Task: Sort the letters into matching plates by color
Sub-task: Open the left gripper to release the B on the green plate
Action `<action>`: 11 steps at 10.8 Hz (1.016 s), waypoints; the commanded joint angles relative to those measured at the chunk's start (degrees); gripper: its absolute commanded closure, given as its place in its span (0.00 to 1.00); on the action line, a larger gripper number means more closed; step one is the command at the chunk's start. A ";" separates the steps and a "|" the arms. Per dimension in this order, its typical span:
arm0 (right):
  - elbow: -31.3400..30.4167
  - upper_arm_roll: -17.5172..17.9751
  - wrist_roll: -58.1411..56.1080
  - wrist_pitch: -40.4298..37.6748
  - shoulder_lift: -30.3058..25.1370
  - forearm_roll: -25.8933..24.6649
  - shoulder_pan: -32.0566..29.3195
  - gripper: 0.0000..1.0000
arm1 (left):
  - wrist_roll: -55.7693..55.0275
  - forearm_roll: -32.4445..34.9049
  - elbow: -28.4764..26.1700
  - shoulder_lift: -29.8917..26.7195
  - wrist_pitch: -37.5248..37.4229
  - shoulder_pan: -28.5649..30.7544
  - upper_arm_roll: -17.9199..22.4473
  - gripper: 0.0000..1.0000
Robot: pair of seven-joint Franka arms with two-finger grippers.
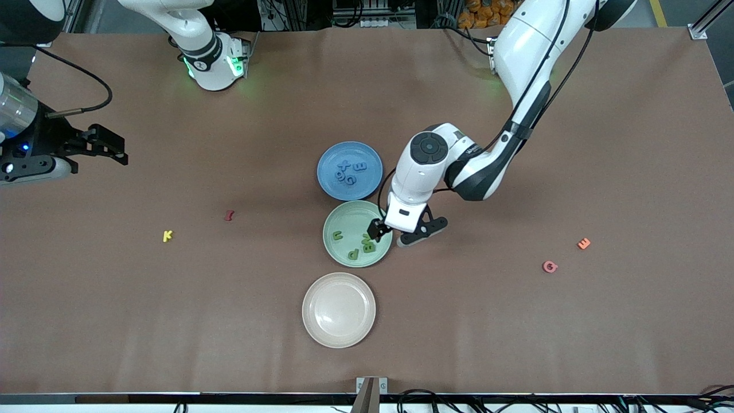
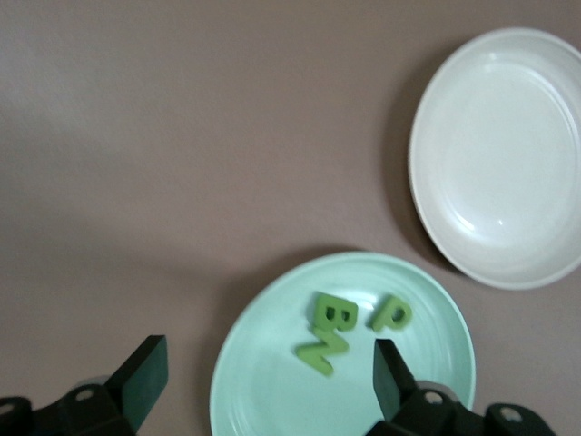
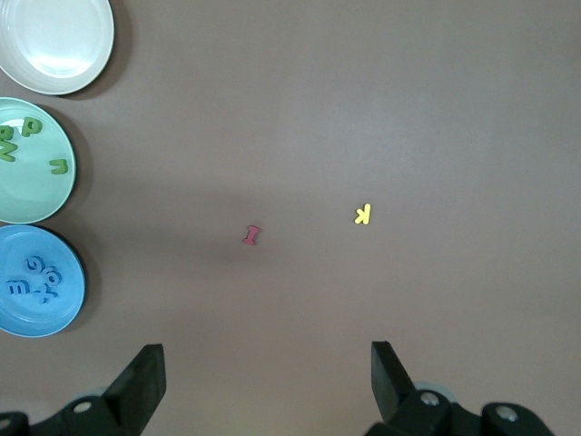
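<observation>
The blue plate [image 1: 328, 159] holds several blue letters [image 1: 347, 172]. The pale green plate [image 1: 348, 220] holds several green letters [image 1: 367, 244], which also show in the left wrist view [image 2: 327, 329]. The cream plate [image 1: 339, 310] is bare. My left gripper [image 1: 401, 232] is open and empty, low over the green plate's rim [image 2: 238, 338] at the left arm's end. My right gripper [image 1: 117, 150] is open and empty, up over the right arm's end of the table, waiting. The yellow letter [image 1: 167, 236] and the dark red letter [image 1: 229, 215] lie below it [image 3: 362, 214] [image 3: 251, 235].
A pink letter [image 1: 550, 267] and an orange letter [image 1: 584, 243] lie on the brown table toward the left arm's end. The three plates stand in a row at mid-table, the cream one nearest the front camera.
</observation>
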 commanded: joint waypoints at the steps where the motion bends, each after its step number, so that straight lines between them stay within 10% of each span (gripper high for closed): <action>1: -0.87 -0.24 -0.14 -0.43 -0.72 -0.27 0.51 0.00 | 1.71 3.37 0.22 -1.34 -3.78 0.74 3.69 0.00; 7: -0.26 -0.24 -0.23 -0.17 -0.81 -0.18 0.16 0.00 | 30.86 3.55 -2.13 -6.60 -26.72 9.78 3.35 0.00; 11: -0.08 -0.42 -0.23 2.81 -1.69 0.26 -0.63 0.00 | 36.62 3.46 -13.19 -12.74 -23.08 19.87 -0.76 0.00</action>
